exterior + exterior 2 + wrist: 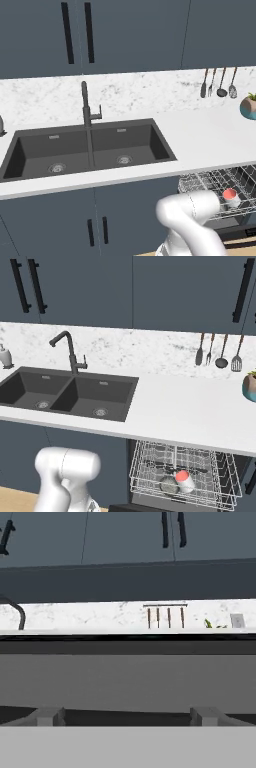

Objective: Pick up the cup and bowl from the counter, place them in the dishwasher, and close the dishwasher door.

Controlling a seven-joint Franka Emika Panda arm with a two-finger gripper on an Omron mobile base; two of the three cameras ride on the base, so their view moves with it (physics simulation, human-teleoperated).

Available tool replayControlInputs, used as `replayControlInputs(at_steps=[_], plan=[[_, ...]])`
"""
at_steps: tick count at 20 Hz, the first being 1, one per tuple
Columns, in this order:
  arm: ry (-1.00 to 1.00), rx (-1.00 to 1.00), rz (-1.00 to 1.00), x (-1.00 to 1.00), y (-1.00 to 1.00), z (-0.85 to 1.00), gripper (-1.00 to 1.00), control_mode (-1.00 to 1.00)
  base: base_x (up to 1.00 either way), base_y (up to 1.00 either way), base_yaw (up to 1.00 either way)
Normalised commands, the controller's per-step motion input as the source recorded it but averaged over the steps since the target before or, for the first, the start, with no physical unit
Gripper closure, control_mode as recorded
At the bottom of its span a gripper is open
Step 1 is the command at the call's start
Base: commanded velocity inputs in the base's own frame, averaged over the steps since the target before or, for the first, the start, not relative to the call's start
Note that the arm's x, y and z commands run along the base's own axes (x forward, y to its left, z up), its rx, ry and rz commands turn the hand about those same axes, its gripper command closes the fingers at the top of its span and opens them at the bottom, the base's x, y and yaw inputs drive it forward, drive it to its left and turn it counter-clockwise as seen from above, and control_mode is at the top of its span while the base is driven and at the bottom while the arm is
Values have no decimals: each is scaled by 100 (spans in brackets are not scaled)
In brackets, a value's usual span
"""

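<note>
The dishwasher (182, 476) stands open under the counter (190, 411), its silver wire rack (220, 182) pulled out. In the rack, the cup (183, 479) lies with its red-pink inside showing, and the same cup (230, 196) sits just right of my white arm. A grey bowl (169, 485) rests against the cup's left side. The dishwasher door (127, 508) hangs down below the rack. My gripper (127, 717) is low in front of the counter, open, fingertips (47, 716) wide apart with nothing between them.
A dark double sink (87, 150) with a black faucet (86, 105) fills the counter's left part. Utensils (217, 351) hang on the backsplash, and a teal plant pot (249, 387) stands at the far right. A soap dispenser (5, 357) is at the left.
</note>
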Motion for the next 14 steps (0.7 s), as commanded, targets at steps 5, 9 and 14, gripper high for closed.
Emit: replayControlInputs(at_steps=[5, 9, 14], plan=[[0, -13, 0, 83, 55, -13, -100, -100, 0, 0, 0], [0, -10, 0, 86, 38, 0, -100, -100, 0, 0, 0], [0, -6, 0, 84, 25, 0, -100, -100, 0, 0, 0]])
